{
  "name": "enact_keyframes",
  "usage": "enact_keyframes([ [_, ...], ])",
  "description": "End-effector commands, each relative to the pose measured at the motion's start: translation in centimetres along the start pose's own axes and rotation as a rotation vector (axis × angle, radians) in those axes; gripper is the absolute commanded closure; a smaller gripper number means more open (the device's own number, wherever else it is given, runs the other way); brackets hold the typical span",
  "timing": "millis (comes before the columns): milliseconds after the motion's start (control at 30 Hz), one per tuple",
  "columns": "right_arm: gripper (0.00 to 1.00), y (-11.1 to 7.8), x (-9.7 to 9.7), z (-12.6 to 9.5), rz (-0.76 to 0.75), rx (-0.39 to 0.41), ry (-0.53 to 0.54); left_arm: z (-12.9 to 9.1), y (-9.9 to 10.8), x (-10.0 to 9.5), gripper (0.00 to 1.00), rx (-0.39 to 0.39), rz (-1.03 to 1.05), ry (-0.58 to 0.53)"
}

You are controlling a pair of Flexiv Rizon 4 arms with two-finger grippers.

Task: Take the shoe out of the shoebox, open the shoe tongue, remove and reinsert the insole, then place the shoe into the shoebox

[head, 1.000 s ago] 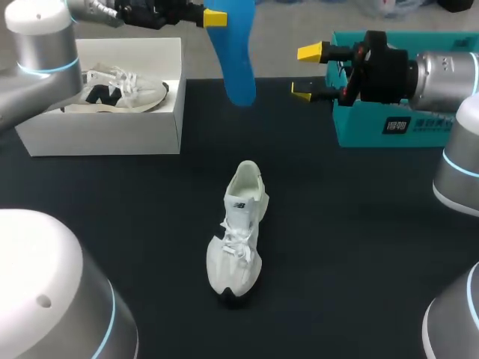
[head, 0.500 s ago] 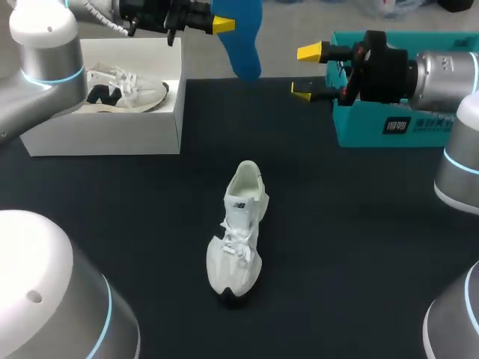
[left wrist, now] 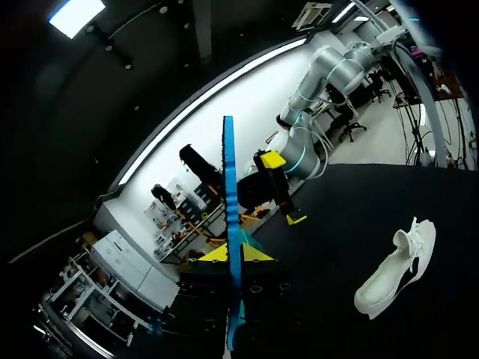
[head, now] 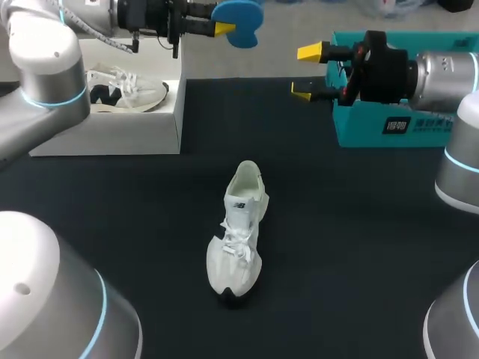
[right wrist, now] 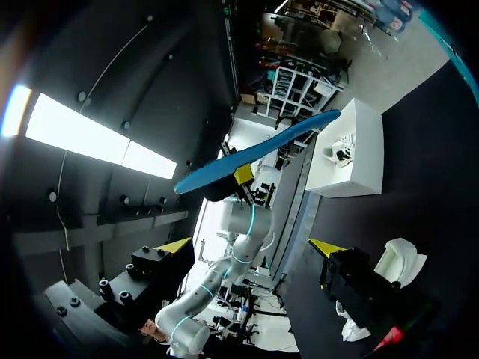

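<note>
The left gripper (head: 224, 23) was raised above the far edge of the worktop (head: 112, 224), clamped on the blue insole (head: 241, 19). In the left wrist view the two yellow tips of this gripper (left wrist: 233, 254) pressed the insole (left wrist: 229, 187) from both sides, and the insole ran out edge-on ahead of the fingers. From the right wrist view the insole (right wrist: 254, 153) showed as a long, slightly curved blade held at a slant, with the left gripper (right wrist: 241, 176) on its middle.

The right gripper (head: 307, 72) held nothing. It was level with the left gripper and apart from it, and its fingers were spread wide and pointed toward the insole. In its own view the right gripper (right wrist: 251, 247) had its two yellow tips far apart with only open air between them.

The white shoe (head: 238, 232) stood on its sole on the worktop, below both grippers and well apart from each, touched by neither. In the left wrist view the shoe (left wrist: 393, 273) lay off to one side of the fingers. In the right wrist view the shoe (right wrist: 395, 260) sat just beyond one finger.

The white shoebox (head: 120, 134) sat beneath the left arm, behind its gripper, with a second shoe (head: 123, 88) lying in it. A teal box (head: 374, 123) sat under the right arm, behind that gripper's fingers.
</note>
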State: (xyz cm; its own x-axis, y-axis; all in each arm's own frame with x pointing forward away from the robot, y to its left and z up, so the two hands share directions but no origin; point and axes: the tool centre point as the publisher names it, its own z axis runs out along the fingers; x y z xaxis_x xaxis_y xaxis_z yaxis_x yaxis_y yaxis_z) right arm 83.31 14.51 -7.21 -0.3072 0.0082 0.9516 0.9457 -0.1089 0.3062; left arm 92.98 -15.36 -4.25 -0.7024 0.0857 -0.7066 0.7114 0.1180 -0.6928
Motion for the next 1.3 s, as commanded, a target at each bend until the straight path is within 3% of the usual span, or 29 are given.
enact_keyframes([
  [33, 0.0, 0.0, -0.1, 0.2, 0.001, -0.001, -0.003, 0.4, 0.3, 1.1, 1.0, -0.094, 1.291, -0.423],
  [133, 0.0, 0.0, -0.1, 0.2, 0.001, -0.001, -0.003, 0.5, 0.1, 1.0, 1.0, -0.078, 1.32, -0.527],
  [167, 0.0, 0.0, -0.1, 0.2, 0.001, -0.001, -0.003, 0.5, 0.0, 0.8, 1.0, -0.114, 1.222, -0.535],
  [667, 0.0, 0.0, -0.1, 0.2, 0.001, -0.001, -0.003, 0.5, 0.0, 0.8, 1.0, -0.114, 1.222, -0.535],
  [733, 0.0, 0.0, -0.1, 0.2, 0.001, -0.001, -0.003, 0.6, 0.0, 0.9, 1.0, -0.112, 1.15, -0.589],
  [833, 0.0, 0.1, 0.1, 0.3, 0.016, 0.014, 0.011, 0.9, 0.3, 1.5, 1.0, -0.105, 1.123, -0.521],
  [1033, 0.0, 1.7, 0.3, 0.2, -0.017, 0.071, -0.019, 1.2, -0.3, 3.1, 1.0, 0.014, 1.086, -0.388],
  [1167, 0.0, 3.0, 0.4, 0.1, -0.066, 0.169, -0.046, 1.3, -0.9, 3.9, 1.0, 0.082, 1.073, -0.325],
  [1300, 0.0, 4.1, 0.3, 0.2, -0.091, 0.214, -0.078, 1.7, -1.0, 4.3, 1.0, 0.094, 1.074, -0.292],
])
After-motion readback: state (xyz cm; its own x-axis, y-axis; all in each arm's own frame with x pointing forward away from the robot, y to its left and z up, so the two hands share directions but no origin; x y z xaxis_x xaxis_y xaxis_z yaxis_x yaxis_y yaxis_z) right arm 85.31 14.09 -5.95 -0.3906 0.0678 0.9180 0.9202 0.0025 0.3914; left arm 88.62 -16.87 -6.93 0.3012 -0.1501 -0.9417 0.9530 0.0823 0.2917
